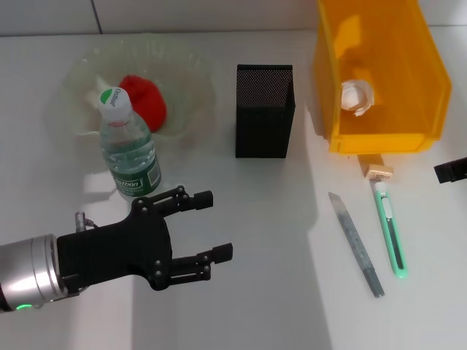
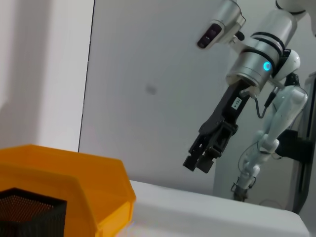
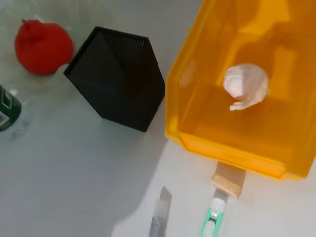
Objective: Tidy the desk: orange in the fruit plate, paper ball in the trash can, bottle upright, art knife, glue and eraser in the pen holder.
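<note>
Just behind open left end effector [image 1: 195,232], upright bottle [image 1: 130,152]

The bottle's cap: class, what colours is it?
The cap is white with a green mark on top, clearest in the head view.

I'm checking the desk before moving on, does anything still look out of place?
Yes: the eraser, the green art knife and a grey blade-like tool lie loose on the table in front of the trash can, not in the pen holder.
</note>
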